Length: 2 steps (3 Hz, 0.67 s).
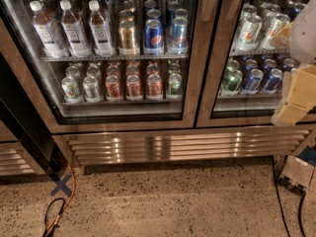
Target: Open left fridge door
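Observation:
The left fridge door [200, 73] has a bronze-steel frame, and its glass shows white-capped bottles [74, 28], Pepsi cans [153, 36] and red cans [133, 87]. It sits flush with the frame, shut. Part of its dark vertical handle [211, 1] shows at the top near the centre post. My gripper [297, 95], a pale cream shape, is at the right edge of the view. It is in front of the right door [219, 58] and well right of the left door's handle.
The right door shows green, blue and silver cans [252, 78]. A steel vent grille [187, 149] runs below both doors. A dark cabinet [19, 117] stands at the left. An orange cable [69, 196], a blue floor mark [61, 185], a black cable [279, 196] and a small box [298, 174] lie on the floor.

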Available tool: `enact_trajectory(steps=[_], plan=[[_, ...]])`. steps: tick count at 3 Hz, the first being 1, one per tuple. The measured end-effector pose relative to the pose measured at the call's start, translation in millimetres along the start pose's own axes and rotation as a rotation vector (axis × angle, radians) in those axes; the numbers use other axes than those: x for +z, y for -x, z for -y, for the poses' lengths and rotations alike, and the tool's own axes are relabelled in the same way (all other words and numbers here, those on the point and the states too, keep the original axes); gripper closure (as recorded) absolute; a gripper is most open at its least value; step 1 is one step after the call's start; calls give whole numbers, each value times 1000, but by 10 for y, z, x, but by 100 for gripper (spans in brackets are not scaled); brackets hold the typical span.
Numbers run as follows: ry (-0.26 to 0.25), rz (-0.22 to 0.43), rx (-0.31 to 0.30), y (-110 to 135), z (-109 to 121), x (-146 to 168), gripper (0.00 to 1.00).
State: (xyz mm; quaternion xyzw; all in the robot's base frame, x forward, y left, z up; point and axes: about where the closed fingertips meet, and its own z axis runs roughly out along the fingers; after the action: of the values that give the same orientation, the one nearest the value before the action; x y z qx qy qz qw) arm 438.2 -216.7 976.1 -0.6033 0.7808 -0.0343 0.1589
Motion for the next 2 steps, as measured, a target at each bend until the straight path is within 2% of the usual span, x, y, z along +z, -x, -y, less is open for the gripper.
enact_trajectory(steps=[1,2], plan=[[-18,13,3,22,52,-25,0],[-68,56,12,138,336,-60,0]])
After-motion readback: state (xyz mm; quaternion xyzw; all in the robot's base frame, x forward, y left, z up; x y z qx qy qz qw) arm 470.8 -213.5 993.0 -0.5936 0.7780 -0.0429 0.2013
